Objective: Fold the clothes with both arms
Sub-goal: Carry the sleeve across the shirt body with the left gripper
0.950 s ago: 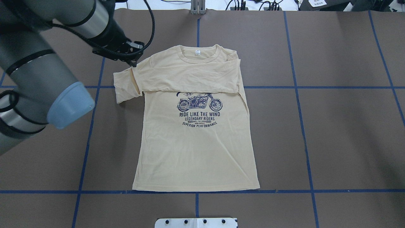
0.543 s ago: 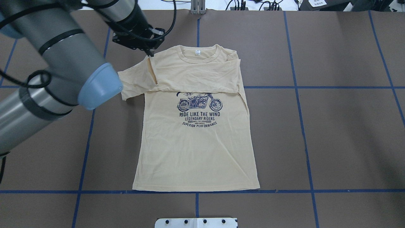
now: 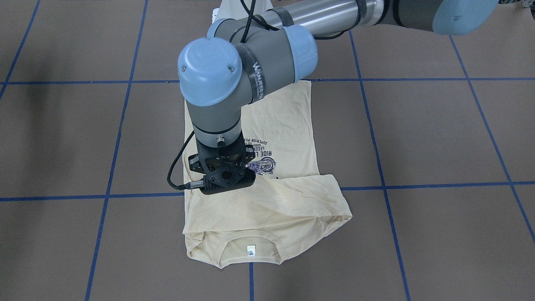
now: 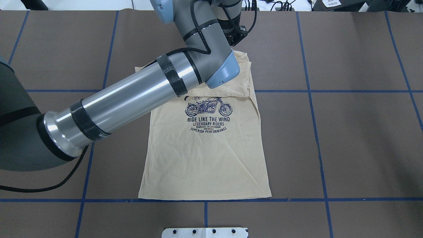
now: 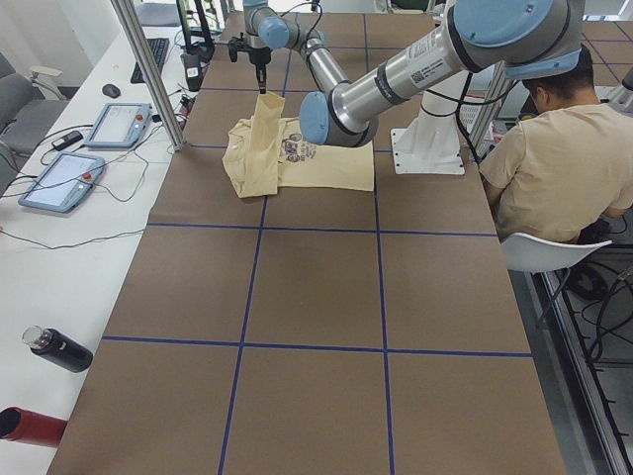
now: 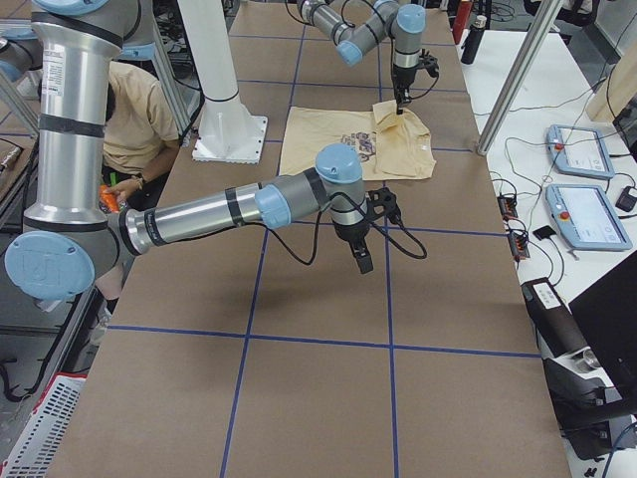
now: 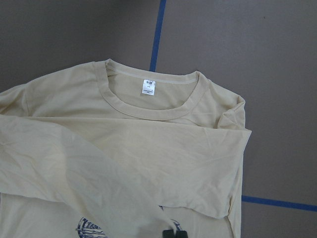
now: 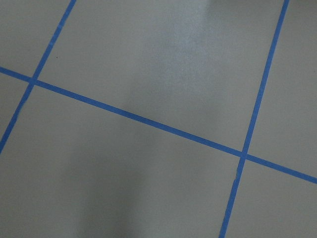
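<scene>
Cream motorcycle-print shirt (image 4: pixel 205 158) lies print up at mid-counter (image 4: pixel 363 132), collar toward the edge opposite the robot. Left gripper (image 5: pixel 260 84): jaws closed on one sleeve (image 3: pixel 301 200), held raised over the shirt's chest. Right gripper (image 6: pixel 358 257) hangs above the counter toward its right end, well apart from the shirt; its jaws are empty, though whether open or closed cannot be told

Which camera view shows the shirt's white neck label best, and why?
The left wrist-mounted view: the neck label sits large and uncovered inside the shirt collar. The front-facing view shows it small; overhead, the left arm hides it; the side views are too distant.
</scene>
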Controlling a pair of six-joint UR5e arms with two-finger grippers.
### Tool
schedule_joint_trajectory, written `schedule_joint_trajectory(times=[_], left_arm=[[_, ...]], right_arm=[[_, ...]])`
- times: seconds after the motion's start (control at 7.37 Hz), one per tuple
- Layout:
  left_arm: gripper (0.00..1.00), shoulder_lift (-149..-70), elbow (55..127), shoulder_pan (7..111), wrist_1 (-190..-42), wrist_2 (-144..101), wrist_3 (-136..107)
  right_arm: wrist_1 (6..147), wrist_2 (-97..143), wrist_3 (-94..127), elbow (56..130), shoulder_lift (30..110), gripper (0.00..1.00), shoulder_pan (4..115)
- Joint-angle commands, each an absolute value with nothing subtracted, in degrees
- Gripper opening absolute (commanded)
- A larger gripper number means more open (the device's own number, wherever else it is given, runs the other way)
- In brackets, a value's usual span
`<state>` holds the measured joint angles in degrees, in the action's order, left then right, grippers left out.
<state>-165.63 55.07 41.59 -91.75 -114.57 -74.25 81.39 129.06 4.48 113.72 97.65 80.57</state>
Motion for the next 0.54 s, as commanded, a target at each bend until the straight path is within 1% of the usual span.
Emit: schedule_joint_trajectory(times=[0.0, 0.14, 0.27, 0.41], left_arm=[[0.0, -169.0, 45.6, 38.4, -102.0, -111.5, -84.8], [0.15, -170.1, 43.4, 37.1, -105.1, -109.9, -88.7], [0.83, -170.7, 42.8, 36.5, -106.3, -109.6, -89.1], [0.99, -170.8, 42.9, 36.2, -108.3, -109.6, -88.3]], right_arm=[[81.4, 129.1, 4.5, 113.6, 97.6, 0.99, 80.6], [81.4, 129.1, 4.5, 113.6, 97.6, 0.99, 80.6], [81.4, 129.1, 4.5, 113.6, 97.6, 1.0, 80.5], [81.4, 129.1, 4.5, 113.7, 97.7, 0.99, 80.6]])
